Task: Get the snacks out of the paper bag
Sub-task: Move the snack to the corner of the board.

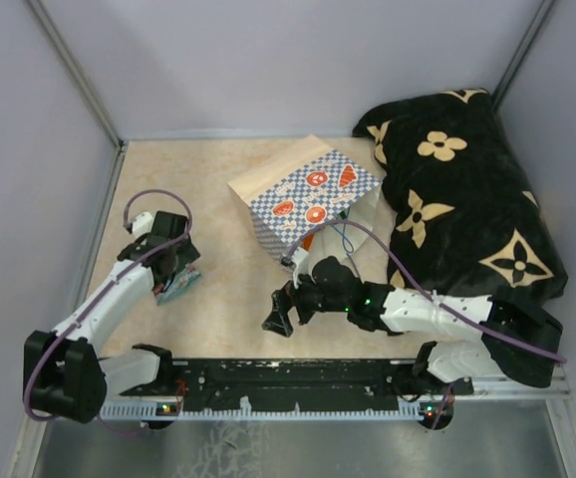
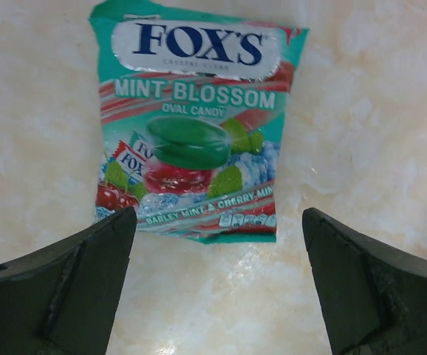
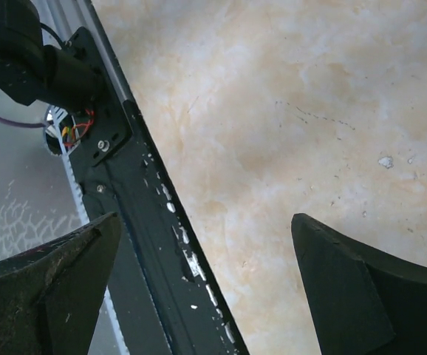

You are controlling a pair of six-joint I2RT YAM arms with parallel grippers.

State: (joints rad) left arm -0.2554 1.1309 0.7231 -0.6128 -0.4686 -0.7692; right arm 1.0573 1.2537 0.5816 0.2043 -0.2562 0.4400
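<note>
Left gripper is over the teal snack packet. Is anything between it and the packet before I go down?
Nothing visible. The teal packet lies flat on the bare table. The left gripper stands open over the packet's near edge, and only tabletop shows between its fingers and the packet.

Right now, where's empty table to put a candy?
Bare table lies between the mint candy packet and the paper bag, and in the back-left corner. The right side is crowded: bag, black flowered cloth.

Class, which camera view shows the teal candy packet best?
Left wrist view: the candy packet takes up about a third of the frame, label readable. Top view shows just an edge at the left pincer; right wrist view, nothing.
</note>
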